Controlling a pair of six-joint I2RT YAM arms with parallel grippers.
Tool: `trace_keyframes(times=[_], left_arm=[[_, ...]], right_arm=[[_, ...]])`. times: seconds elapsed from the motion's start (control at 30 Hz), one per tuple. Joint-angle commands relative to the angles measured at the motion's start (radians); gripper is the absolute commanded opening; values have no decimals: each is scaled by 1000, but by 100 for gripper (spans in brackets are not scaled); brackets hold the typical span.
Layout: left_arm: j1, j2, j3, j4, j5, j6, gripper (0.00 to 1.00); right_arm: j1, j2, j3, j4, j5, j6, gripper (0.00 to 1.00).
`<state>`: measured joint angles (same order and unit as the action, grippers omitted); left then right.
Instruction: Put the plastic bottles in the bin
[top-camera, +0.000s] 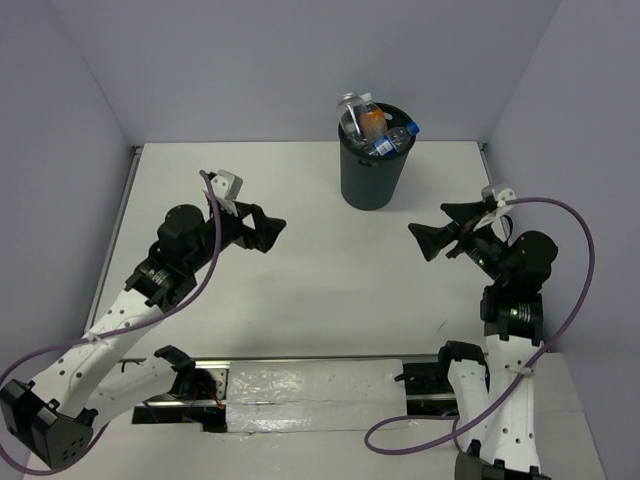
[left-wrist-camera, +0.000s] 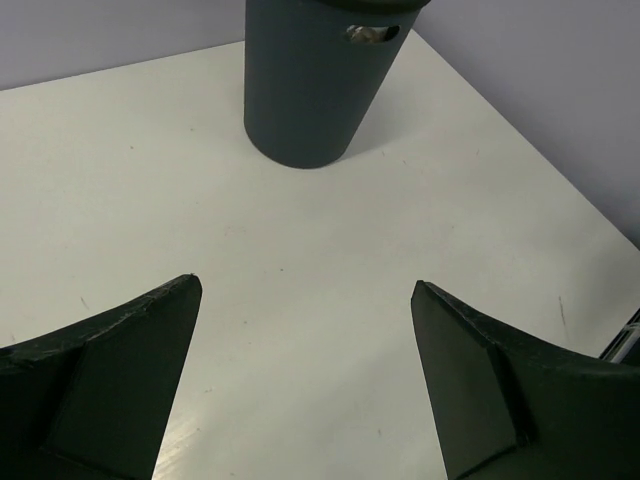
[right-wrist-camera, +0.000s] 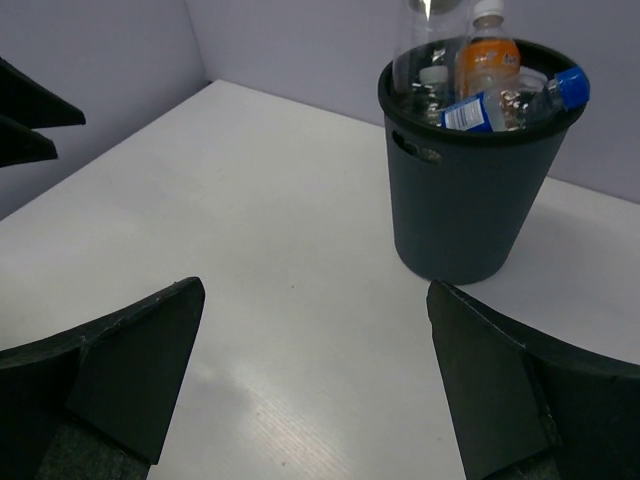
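Observation:
The dark grey bin (top-camera: 370, 168) stands at the back of the table, also seen in the left wrist view (left-wrist-camera: 315, 85) and the right wrist view (right-wrist-camera: 468, 190). Several plastic bottles fill it: an orange one (right-wrist-camera: 486, 58), a clear one with blue label and cap (right-wrist-camera: 510, 100), and a tall clear one (top-camera: 354, 112) sticking above the rim. My left gripper (top-camera: 274, 230) hovers over the table left of the bin, open and empty. My right gripper (top-camera: 430, 228) hovers right of the bin, open with nothing between its fingers.
Grey walls close the table in at the back and both sides. A mounting rail (top-camera: 310, 385) with the arm bases runs along the near edge. The left gripper's fingers (right-wrist-camera: 30, 120) show at the left edge of the right wrist view.

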<state>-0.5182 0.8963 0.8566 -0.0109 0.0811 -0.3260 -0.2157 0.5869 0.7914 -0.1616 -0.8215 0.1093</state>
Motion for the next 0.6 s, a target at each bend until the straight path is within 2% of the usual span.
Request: trace_keyframes(times=[0.0,0.13,0.27,0.57], left_arm=[[4,-56,39,-18,20,91,100],[6,-143,-75,40,-29,110,99],[9,-207,-96,29,-39,126,100],[14,-192,-93,-23,-135,180,99]], right_arm=[[-13,-47,-38,122,57,56,100],[-14,-52,-52,145,93,67,100],[-14,-45,-32,128,117,69,100],[-16,-48,-38,131,111,70,100]])
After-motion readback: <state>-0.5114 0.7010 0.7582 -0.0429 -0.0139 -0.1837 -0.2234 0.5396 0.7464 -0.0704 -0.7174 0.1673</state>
